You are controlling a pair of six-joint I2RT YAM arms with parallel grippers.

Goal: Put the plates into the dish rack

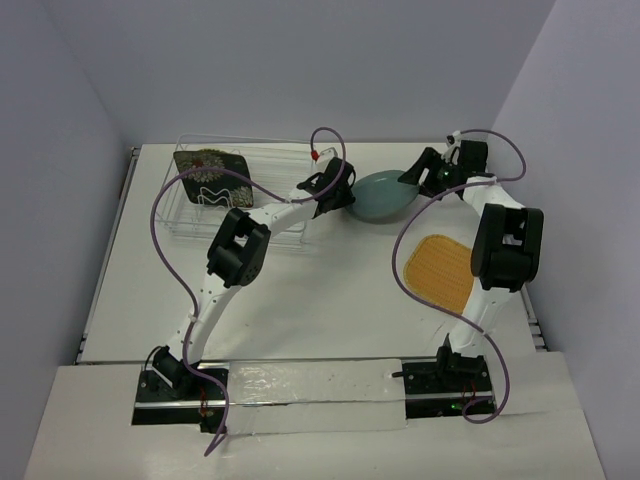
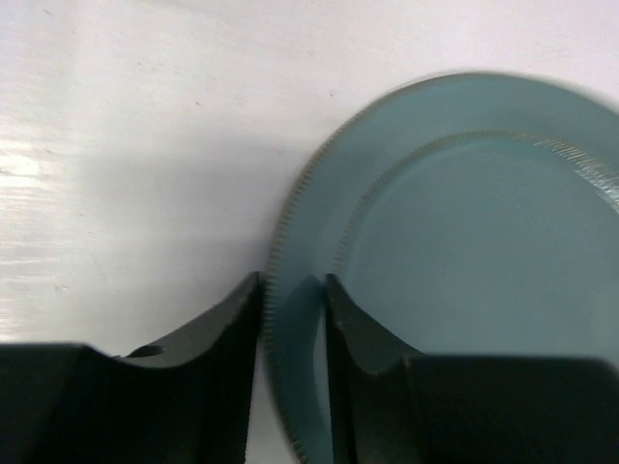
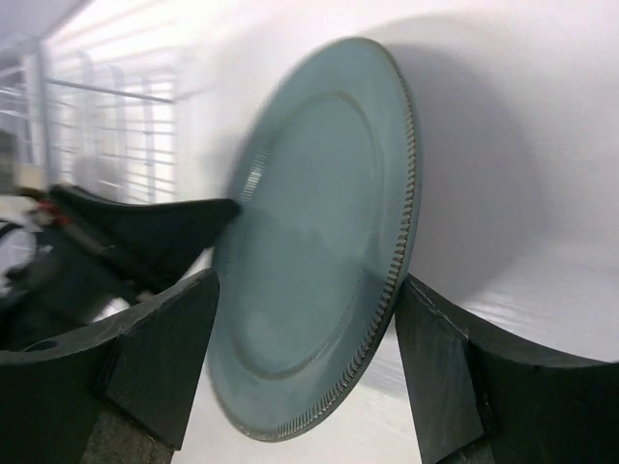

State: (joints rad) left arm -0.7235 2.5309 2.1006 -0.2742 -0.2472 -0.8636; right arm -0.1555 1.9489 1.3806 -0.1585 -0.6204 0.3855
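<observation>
Plate (image 1: 382, 196), the teal-grey one, is tilted just right of the dish rack (image 1: 185, 225), rim pinched by the left tool (image 2: 292, 290). Right tool (image 3: 308, 290) is spread around it; from above both tools cover its edges.

Left wrist view: teal plate (image 2: 464, 290) cut off by right and bottom edges, far rim blurred, near rim partly hidden behind the jaws. Right wrist view: left gripper (image 3: 208, 215) blurred and dark, dish rack (image 3: 116, 126) washed out, cropped at left edge. Top view: right arm (image 1: 508, 248) hides 1 side of orange plate (image 1: 438, 272).
</observation>
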